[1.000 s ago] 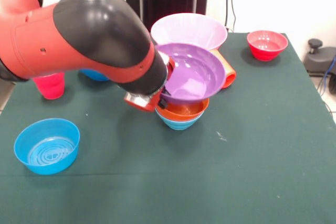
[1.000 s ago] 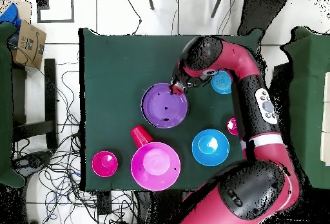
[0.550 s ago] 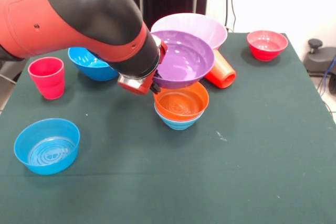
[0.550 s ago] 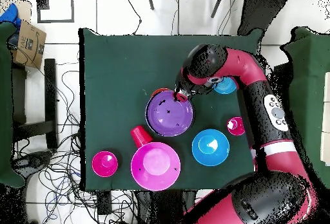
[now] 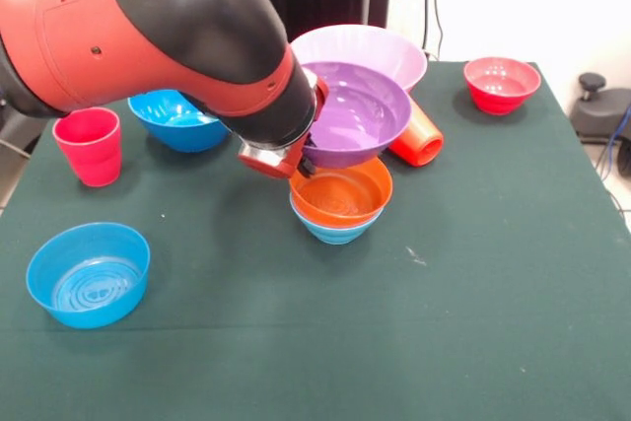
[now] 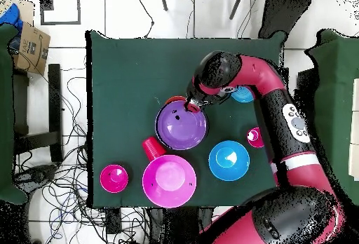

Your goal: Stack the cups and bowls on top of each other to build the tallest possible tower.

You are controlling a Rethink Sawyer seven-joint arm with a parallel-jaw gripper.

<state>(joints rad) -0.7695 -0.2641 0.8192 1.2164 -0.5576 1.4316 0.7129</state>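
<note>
the end effector [image 5: 301, 167] grips the rim of the wide, shallow, glossy purple bowl [image 5: 357, 111], holding it tilted in the air just above the orange bowl [image 5: 342, 195], which sits nested in the light-blue bowl [image 5: 333, 233] on the green bench [image 5: 473, 273].

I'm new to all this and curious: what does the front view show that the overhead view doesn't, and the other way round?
Only the front view shows the purple bowl held up, tilted, above the orange bowl nested in the light-blue bowl, and the orange-red cup lying on its side. The overhead view shows more of the arm, and only it shows the floor cables and a cardboard box. Both show the large pink bowl, the green table and the purple bowl.
</note>
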